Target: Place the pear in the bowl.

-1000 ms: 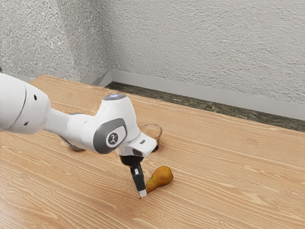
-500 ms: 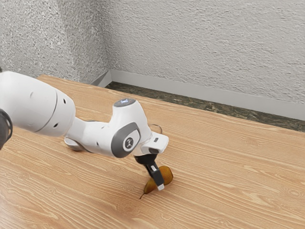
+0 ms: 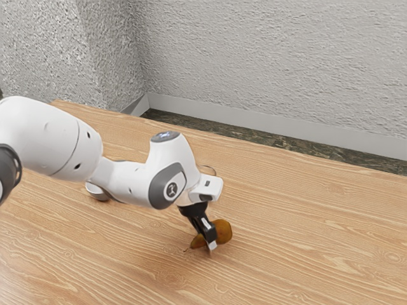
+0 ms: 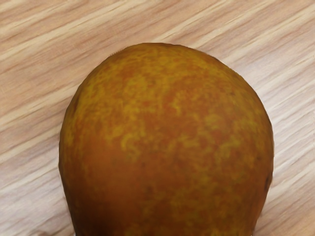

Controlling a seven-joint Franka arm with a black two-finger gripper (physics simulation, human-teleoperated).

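a black two-finger gripper [image 3: 212,244] clasped a mottled golden-brown pear [image 3: 224,232] low at a pale, wood-grained table [image 3: 305,248]. the stem pointed toward the exterior view's left.

The pear [image 3: 223,232], orange-brown mottled with yellow, is tipped on its side, gripped across the middle by the hand [image 3: 211,243], round end to the exterior view's right of the hand, thin stem to its left; a pale curved vessel, possibly the bowl [image 3: 97,193], sits partly hidden, well apart from the hand, to the exterior view's left
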